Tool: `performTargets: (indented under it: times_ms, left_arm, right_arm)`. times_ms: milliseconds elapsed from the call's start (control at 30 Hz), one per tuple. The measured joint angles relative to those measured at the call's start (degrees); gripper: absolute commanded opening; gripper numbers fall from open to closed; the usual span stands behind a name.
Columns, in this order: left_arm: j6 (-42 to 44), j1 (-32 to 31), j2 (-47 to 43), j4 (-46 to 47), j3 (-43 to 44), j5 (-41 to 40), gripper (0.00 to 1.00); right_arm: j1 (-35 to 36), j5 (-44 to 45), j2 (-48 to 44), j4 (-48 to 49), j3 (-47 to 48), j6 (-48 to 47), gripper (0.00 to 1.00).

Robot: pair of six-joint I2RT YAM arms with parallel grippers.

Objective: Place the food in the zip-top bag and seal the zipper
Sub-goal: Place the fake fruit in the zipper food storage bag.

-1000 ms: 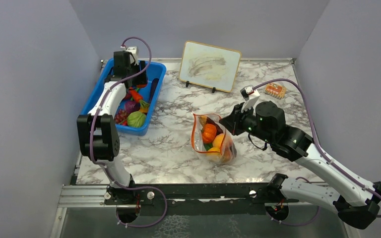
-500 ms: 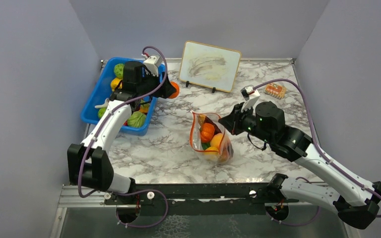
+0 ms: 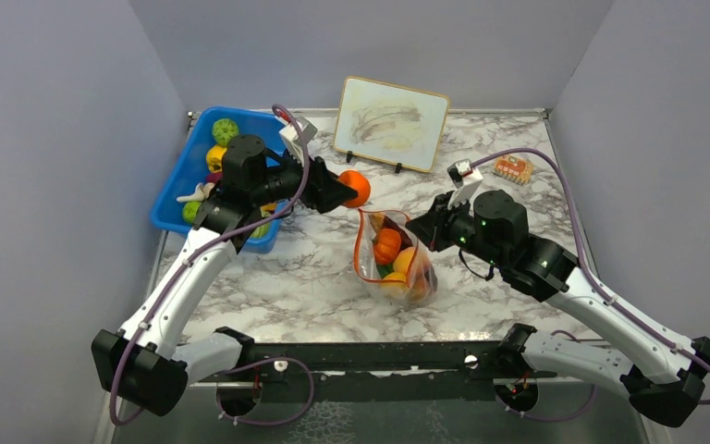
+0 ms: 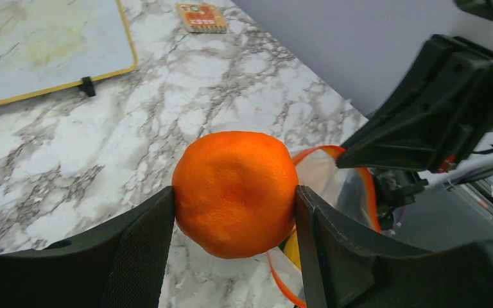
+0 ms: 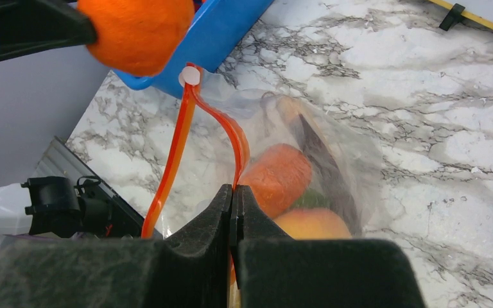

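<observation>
Loading step in hand, sealing not yet begun. Carrying a toy orange (image 4: 234, 191) clamped between the part-spread jaws of the left gripper (image 3: 342, 191), in the air between the blue bin (image 5: 231, 25) and the zip-top bag (image 5: 353, 147), just short of its mouth. Pinching the orange-red zipper (image 5: 178, 147) strip with the right gripper (image 5: 233, 199), jaws pressed together, propping the mouth open, with several fruits inside. Next, likely: bring the orange over the gap, lower, release without knocking the strip free. More food waiting in the bin.
</observation>
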Motion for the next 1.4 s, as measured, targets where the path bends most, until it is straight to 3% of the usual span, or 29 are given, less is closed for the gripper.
performTargets:
  times_ms: [233, 567, 967, 1167, 1400]
  left_arm:
    - [-3.52, -4.98, -3.98, 2.69, -2.19, 3.37, 0.36]
    - [-5.95, -14.75, -1.33, 5.11, -5.9, 4.28, 0.36]
    - [-3.91, -19.47, 1.9, 5.22, -8.52, 2.1, 0.39]
    - [-1.55, -20.11, 2.73, 4.22, -8.52, -1.84, 0.65]
    - [0.7, -20.13, 3.41, 3.41, -8.46, -3.19, 0.74]
  right_arm:
    - [0.0, 0.04, 0.28, 0.22, -0.04, 0.22, 0.01]
    - [0.0, 0.04, 1.01, 0.79, -0.04, 0.7, 0.01]
    - [0.0, 0.02, 1.01, 0.79, -0.04, 1.31, 0.01]
    - [0.0, 0.0, 0.72, 0.83, -0.04, 1.27, 0.01]
    - [0.0, -0.9, 0.96, 0.81, 0.0, 0.42, 0.01]
